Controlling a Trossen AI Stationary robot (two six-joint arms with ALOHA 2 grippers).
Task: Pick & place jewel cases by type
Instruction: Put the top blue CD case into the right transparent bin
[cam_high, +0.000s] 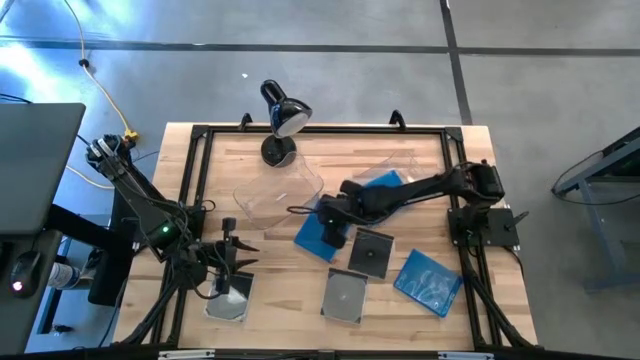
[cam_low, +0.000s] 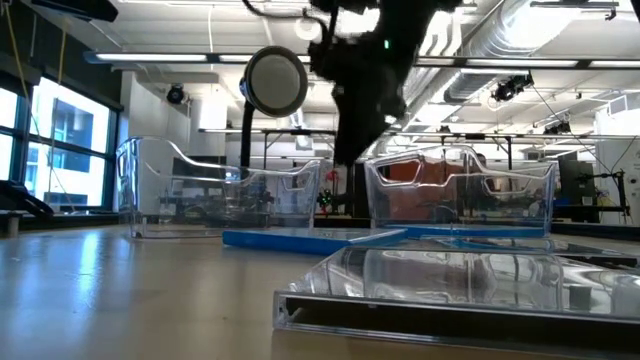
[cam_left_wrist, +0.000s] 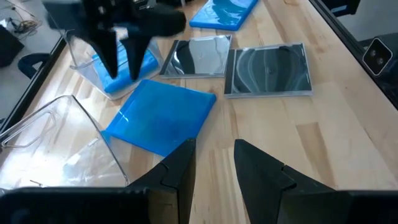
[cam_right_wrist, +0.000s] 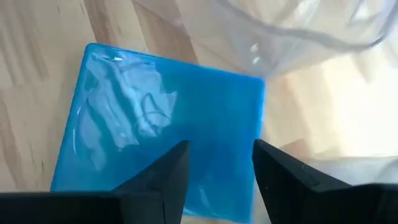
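Observation:
My right gripper hangs open just above a blue jewel case lying flat mid-table; in the right wrist view its fingers straddle that blue jewel case with nothing between them. To its right lie a dark jewel case, a clear grey one and a second blue one. A third blue case rests in the right clear bin. My left gripper stands open and empty at the front left, above a clear case.
Two clear plastic bins stand at the back of the table. A black desk lamp stands behind them. A dark frame rail runs around the wooden tabletop.

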